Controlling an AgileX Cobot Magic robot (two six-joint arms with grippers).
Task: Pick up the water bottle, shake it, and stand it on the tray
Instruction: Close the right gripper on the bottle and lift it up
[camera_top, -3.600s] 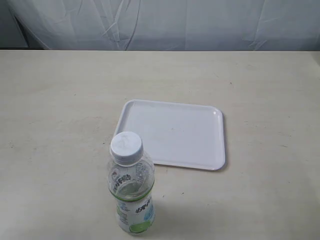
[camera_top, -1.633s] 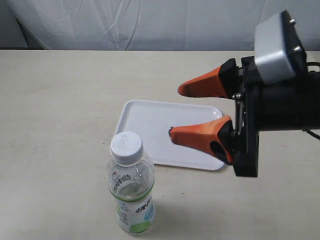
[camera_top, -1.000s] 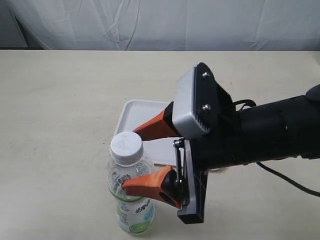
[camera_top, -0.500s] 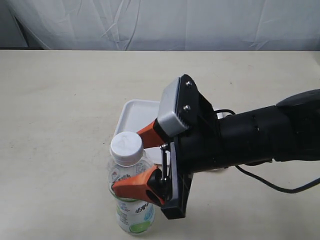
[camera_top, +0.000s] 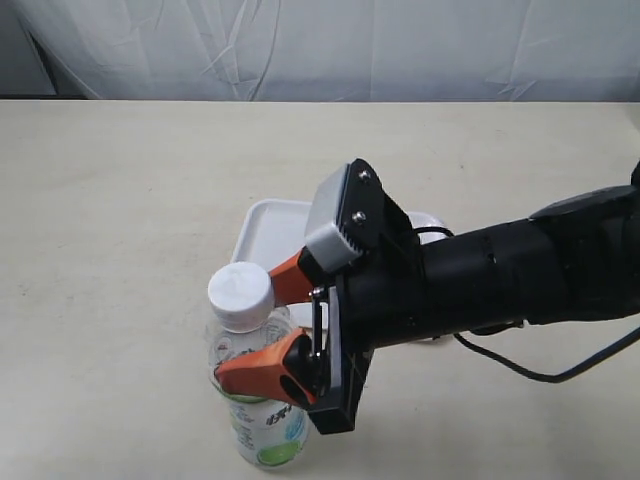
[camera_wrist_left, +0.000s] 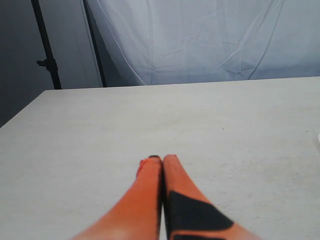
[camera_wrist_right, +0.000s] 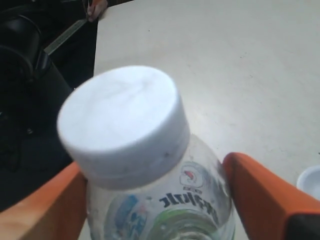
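Two orange fingers of the right gripper squeeze the water bottle at its shoulder under the cap, on the table beside the tray; probably light, thin-walled, slick, so hold firmly there; left gripper closed, empty.

Clear glossy plastic water bottle, smooth white plastic tray, matt table

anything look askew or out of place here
The water bottle leans, its cap tipped toward the left of the exterior view, with the right gripper closed on its upper body. The cap is on, no spill shows, and the tray lies flat.
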